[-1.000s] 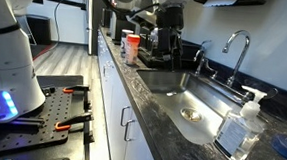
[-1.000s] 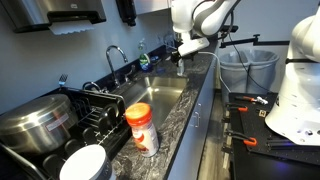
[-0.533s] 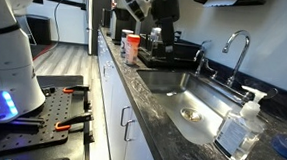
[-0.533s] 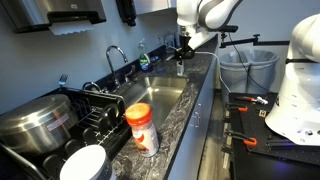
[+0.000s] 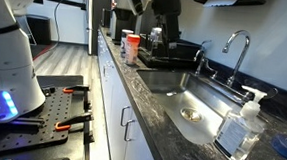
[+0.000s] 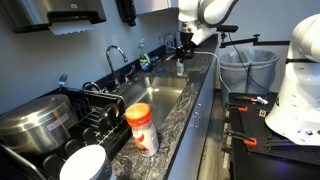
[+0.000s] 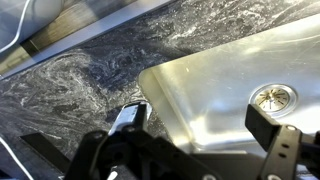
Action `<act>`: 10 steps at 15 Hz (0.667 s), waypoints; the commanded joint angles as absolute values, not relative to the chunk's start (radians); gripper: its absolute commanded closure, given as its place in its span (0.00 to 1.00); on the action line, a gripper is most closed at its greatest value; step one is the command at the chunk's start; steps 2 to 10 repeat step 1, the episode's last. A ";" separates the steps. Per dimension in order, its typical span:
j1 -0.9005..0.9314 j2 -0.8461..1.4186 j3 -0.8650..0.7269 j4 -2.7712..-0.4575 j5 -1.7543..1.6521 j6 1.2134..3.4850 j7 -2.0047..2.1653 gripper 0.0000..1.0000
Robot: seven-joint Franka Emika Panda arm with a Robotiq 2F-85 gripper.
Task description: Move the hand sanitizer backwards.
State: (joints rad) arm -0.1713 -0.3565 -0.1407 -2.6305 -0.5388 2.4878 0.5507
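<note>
Gripper (image 7: pixel 195 112), jaws wide apart and empty, hangs above the granite counter (image 7: pixel 90 70) beside the sink (image 7: pixel 220 80). Hand sanitizer (image 5: pixel 239 124) stands on that counter at the sink's end, long axis vertical, pump head uppermost.

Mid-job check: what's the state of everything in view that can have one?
hand: open, holding nothing.
hand sanitizer: upright on the counter, not gripped.
orange-and-white container: upright, lid on.
faucet: no water seen running.
</note>
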 commanded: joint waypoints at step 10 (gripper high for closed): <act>-0.222 -0.355 -0.090 -2.632 -0.511 2.495 0.530 0.00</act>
